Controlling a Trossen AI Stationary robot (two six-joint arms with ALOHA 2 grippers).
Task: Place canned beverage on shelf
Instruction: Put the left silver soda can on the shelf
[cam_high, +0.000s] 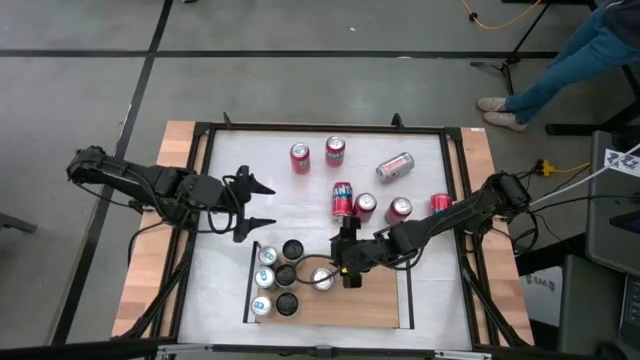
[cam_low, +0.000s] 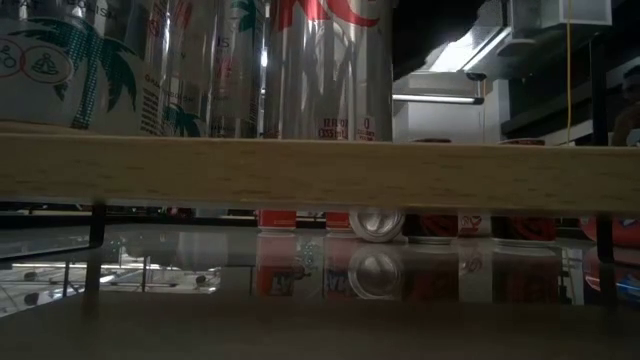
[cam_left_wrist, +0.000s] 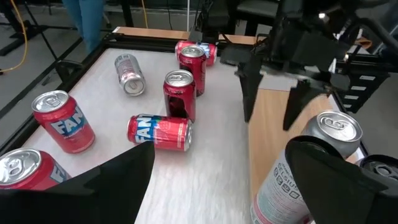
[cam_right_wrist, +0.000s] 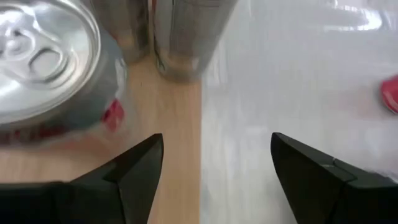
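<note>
The light-wood shelf (cam_high: 370, 305) lies at the table's near middle, with several cans standing upright on its left part. The rightmost of them is a silver can (cam_high: 322, 278), seen from above in the right wrist view (cam_right_wrist: 43, 56). My right gripper (cam_high: 345, 272) hovers open just to the right of that can, over the shelf's far edge (cam_right_wrist: 177, 124), with nothing between its fingers. My left gripper (cam_high: 270, 205) waits open above the white tabletop, to the left of and beyond the shelf. Loose red cans (cam_high: 365, 207) stand on the tabletop beyond the shelf.
On the white tabletop, two red cans (cam_high: 300, 158) stand at the back. A silver can (cam_high: 395, 165) and a red and blue can (cam_high: 343, 200) lie on their sides. More red cans (cam_high: 440, 204) stand at the right. The shelf's right half is bare wood. A person's legs (cam_high: 560, 70) show beyond the table.
</note>
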